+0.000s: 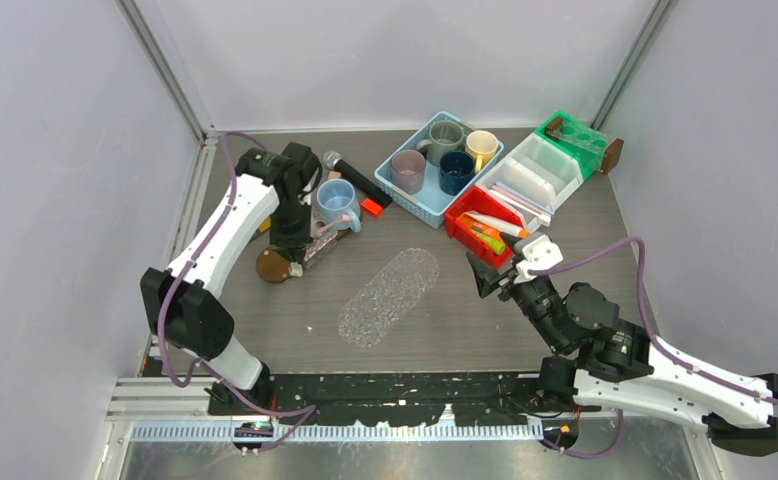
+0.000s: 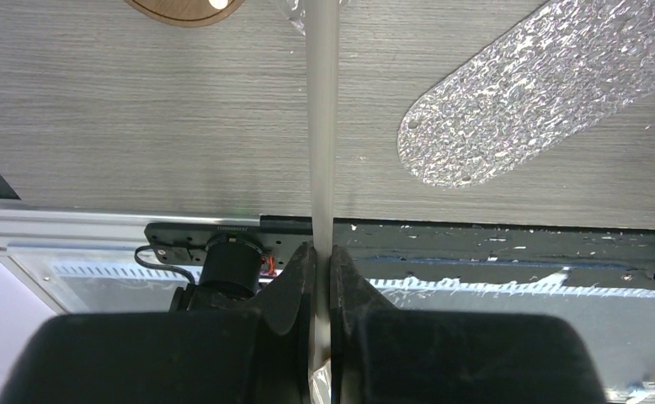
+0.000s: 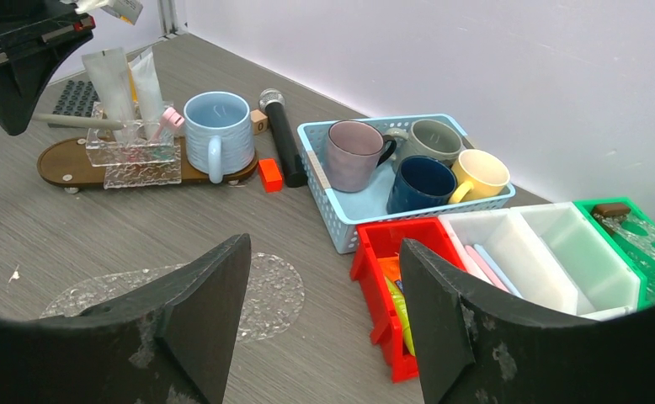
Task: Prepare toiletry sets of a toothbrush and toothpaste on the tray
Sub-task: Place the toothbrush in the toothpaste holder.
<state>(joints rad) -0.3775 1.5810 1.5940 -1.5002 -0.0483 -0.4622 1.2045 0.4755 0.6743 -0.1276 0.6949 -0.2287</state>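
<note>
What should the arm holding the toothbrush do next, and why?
Probably ease the toothbrush into the clear holder on the wooden tray. The left gripper is shut on it close to that holder, where toothpaste tubes already stand.

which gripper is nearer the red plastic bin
Right. The right gripper hangs open beside the red plastic bin; the left gripper, shut on a slim white toothbrush, is across the table over the wooden tray.

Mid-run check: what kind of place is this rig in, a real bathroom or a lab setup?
Most likely a lab test cell, not a bathroom: plain panel walls on metal frame posts box in the table, and supplies sit sorted in a blue basket of mugs and a red bin.
</note>
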